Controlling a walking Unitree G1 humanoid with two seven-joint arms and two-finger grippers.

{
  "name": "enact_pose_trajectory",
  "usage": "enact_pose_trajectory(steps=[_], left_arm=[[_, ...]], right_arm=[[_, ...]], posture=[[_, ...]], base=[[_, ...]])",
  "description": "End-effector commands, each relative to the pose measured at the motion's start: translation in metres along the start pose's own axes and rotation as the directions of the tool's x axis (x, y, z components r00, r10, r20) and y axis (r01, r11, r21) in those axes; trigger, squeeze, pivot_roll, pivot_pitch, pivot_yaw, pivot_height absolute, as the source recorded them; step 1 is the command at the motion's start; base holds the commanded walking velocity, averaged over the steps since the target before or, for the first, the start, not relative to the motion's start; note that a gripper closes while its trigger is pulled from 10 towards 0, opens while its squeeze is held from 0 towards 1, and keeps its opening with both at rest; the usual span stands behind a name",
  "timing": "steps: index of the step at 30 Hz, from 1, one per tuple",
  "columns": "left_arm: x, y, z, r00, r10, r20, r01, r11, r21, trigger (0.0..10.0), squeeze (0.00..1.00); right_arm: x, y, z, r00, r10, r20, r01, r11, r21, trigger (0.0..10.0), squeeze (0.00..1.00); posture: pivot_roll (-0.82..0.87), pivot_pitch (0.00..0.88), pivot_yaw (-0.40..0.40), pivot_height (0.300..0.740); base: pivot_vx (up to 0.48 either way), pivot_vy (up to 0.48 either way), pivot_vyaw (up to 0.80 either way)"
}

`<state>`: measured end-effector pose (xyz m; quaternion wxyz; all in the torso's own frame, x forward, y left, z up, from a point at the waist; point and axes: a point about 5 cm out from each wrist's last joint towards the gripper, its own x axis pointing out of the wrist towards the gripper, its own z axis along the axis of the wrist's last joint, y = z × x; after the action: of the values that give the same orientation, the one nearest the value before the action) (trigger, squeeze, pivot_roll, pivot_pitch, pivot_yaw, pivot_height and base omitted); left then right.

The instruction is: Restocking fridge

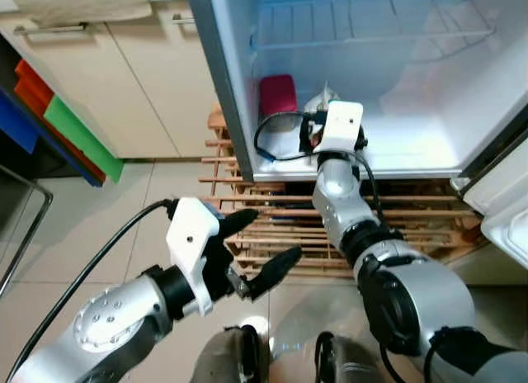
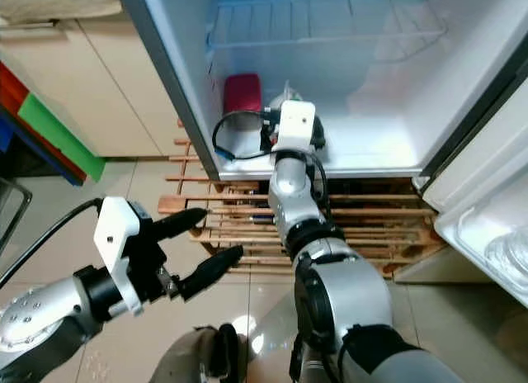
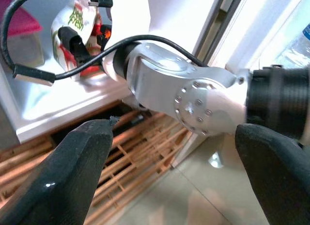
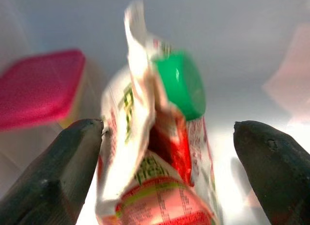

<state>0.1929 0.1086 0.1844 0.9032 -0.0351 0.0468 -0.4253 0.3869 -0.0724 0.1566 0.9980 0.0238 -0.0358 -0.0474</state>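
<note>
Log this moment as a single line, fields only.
step: placing pouch in fridge | right gripper: open, around green-capped pouch on fridge floor | left gripper: open, idle over wooden rack | pink-lidded box: beside pouch

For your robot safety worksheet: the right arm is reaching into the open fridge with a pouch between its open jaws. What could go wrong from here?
1. The pouch with the green cap stands between the right gripper's open jaws, not clamped; a nudge while withdrawing may topple it.
2. The loose black cable at the wrist hangs near the fridge floor's front edge and might snag.
3. The pink-lidded container sits close by on the left; a sideways swing could knock it.
</note>
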Motion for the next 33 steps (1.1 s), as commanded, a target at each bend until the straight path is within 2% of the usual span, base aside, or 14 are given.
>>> enact_pose_trajectory(steps=[1,5,10,12,13,14,16,17,21,22,24,26,30,33], left_arm=[[0.002,0.001,-0.003,1.0,-0.007,-0.005,0.007,1.0,0.007,10.0,0.0],[0.014,0.008,-0.003,1.0,-0.008,0.03,0.007,1.0,0.022,10.0,0.0],[0.028,0.018,-0.002,0.997,-0.005,0.072,0.002,0.999,0.041,10.0,0.0],[0.032,0.021,-0.001,0.996,0.003,0.091,-0.007,0.999,0.045,10.0,0.0],[0.034,0.024,-0.002,0.995,0.014,0.098,-0.018,0.999,0.038,10.0,0.0],[0.036,0.029,-0.002,0.993,0.045,0.105,-0.046,0.999,0.013,10.0,0.0],[0.038,0.046,-0.003,0.982,0.135,0.129,-0.129,0.99,-0.05,10.0,0.0],[0.038,0.046,-0.003,0.982,0.135,0.129,-0.129,0.99,-0.05,10.0,0.0],[0.032,0.068,-0.002,0.958,0.248,0.145,-0.241,0.969,-0.06,10.0,0.0],[0.032,0.068,-0.002,0.958,0.248,0.145,-0.241,0.969,-0.06,10.0,0.0],[0.034,0.084,-0.003,0.934,0.327,0.146,-0.323,0.945,-0.052,10.0,0.0],[0.034,0.091,-0.006,0.912,0.385,0.14,-0.379,0.923,-0.066,10.0,0.0],[0.032,0.1,-0.013,0.882,0.455,0.12,-0.446,0.89,-0.091,10.0,0.0],[0.021,0.095,-0.026,0.885,0.453,0.109,-0.456,0.89,0.003,10.0,0.0]], right_arm=[[0.0,0.005,0.005,1.0,0.019,0.024,-0.02,0.999,0.028,10.0,1.0],[0.001,0.006,0.008,0.998,0.043,0.036,-0.045,0.998,0.053,10.0,1.0],[0.003,0.005,0.018,0.993,0.073,0.095,-0.075,0.997,0.012,10.0,1.0],[0.003,0.0,0.031,0.978,0.058,0.202,-0.064,0.998,0.021,10.0,1.0],[0.001,0.001,0.036,0.966,0.081,0.246,-0.086,0.996,0.01,10.0,0.92],[-0.003,0.001,0.04,0.953,0.112,0.283,-0.117,0.993,0.0,10.0,0.0],[-0.014,-0.005,0.037,0.941,0.154,0.302,-0.164,0.986,0.008,10.0,0.0],[-0.014,-0.005,0.037,0.941,0.154,0.302,-0.164,0.986,0.008,10.0,0.0],[-0.045,-0.038,0.017,0.955,0.166,0.245,-0.176,0.984,0.02,10.0,0.0],[-0.045,-0.038,0.017,0.955,0.166,0.245,-0.176,0.984,0.02,10.0,0.0],[-0.07,-0.062,-0.011,0.973,0.148,0.175,-0.15,0.989,-0.004,10.0,0.0],[-0.081,-0.073,-0.022,0.98,0.139,0.144,-0.136,0.99,-0.029,10.0,0.0],[-0.089,-0.087,-0.028,0.986,0.119,0.116,-0.113,0.992,-0.051,10.0,0.0],[-0.115,-0.111,-0.045,0.997,0.074,0.025,-0.074,0.997,0.002,10.0,0.0]], posture=[[0.18,0.13,0.067,0.74],[0.16,0.08,0.052,0.74],[0.12,0.013,0.036,0.74],[0.11,0.0,0.029,0.74],[0.09,0.0,0.025,0.74],[0.08,0.0,0.023,0.74],[0.05,0.0,0.018,0.74],[0.05,0.0,0.018,0.74],[0.01,0.0,0.029,0.74],[0.01,0.0,0.029,0.74],[-0.02,0.0,0.05,0.74],[-0.02,0.0,0.057,0.74],[-0.04,0.0,0.065,0.74],[-0.05,0.0,0.043,0.74]], base=[[0.0,0.0,0.0],[0.0,0.0,0.0],[0.0,0.0,0.0],[0.0,0.0,0.0],[0.0,0.0,0.0],[0.0,0.0,0.0],[0.0,0.0,0.0],[0.0,0.0,0.0],[0.0,0.0,0.0],[0.0,0.0,0.0],[0.0,0.0,0.0],[0.0,0.0,0.0],[0.0,0.0,0.0],[0.0,0.0,0.0]])
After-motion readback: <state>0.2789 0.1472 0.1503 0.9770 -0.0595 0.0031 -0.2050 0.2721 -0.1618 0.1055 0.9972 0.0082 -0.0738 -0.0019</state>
